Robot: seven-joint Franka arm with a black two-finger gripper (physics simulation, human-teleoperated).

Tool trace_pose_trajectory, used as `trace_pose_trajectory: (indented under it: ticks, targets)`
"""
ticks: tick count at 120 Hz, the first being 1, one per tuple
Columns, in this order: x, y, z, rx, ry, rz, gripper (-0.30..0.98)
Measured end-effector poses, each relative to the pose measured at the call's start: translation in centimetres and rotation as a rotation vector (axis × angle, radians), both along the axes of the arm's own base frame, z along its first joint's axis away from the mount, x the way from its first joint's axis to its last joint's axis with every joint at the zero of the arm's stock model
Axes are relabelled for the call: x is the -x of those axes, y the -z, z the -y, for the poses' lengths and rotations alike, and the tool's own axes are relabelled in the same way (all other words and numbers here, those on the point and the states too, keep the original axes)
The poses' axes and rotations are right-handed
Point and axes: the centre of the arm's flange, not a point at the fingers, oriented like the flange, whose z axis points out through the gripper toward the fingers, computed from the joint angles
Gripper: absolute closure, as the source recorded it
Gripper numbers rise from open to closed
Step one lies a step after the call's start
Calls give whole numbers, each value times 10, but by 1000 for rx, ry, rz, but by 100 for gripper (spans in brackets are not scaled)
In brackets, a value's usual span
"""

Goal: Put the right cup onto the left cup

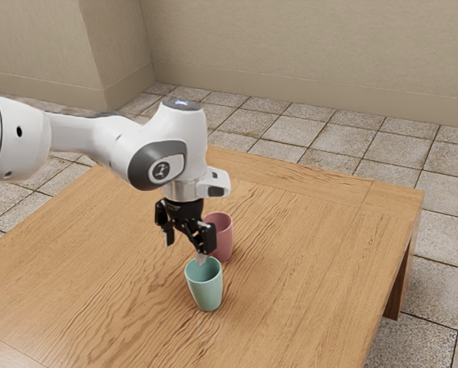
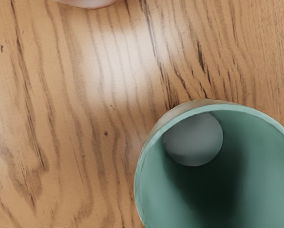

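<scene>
My gripper (image 1: 186, 250) is open above the table, its fingers spread with nothing between them. Just below it stands the green cup (image 1: 206, 290), upright with its mouth up; one fingertip (image 1: 202, 259) overlaps the far part of its rim, and whether they touch I cannot tell. The pink cup (image 1: 225, 239) is upright behind the green one, partly hidden by the gripper. Seen from the hand, the green cup (image 2: 260, 156) shows its open mouth and inner wall, and a sliver of the pink cup (image 2: 87, 3) appears at the picture's edge.
Both cups stand on a wooden table (image 1: 305, 253), whose far edge and corner lie toward the exterior view's right. Tiled floor (image 1: 436, 184) and a beige wall (image 1: 305, 54) are beyond it. Bare wood (image 2: 61, 118) lies beside the green cup.
</scene>
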Motion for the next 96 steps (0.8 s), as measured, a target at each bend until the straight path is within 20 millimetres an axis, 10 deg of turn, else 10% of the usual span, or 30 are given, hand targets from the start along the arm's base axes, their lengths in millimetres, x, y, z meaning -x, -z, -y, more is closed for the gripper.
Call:
trace_pose_trajectory:
  ticks: [96]
  targets:
    - [-12, 43, -24, 22, -148, 108, 0]
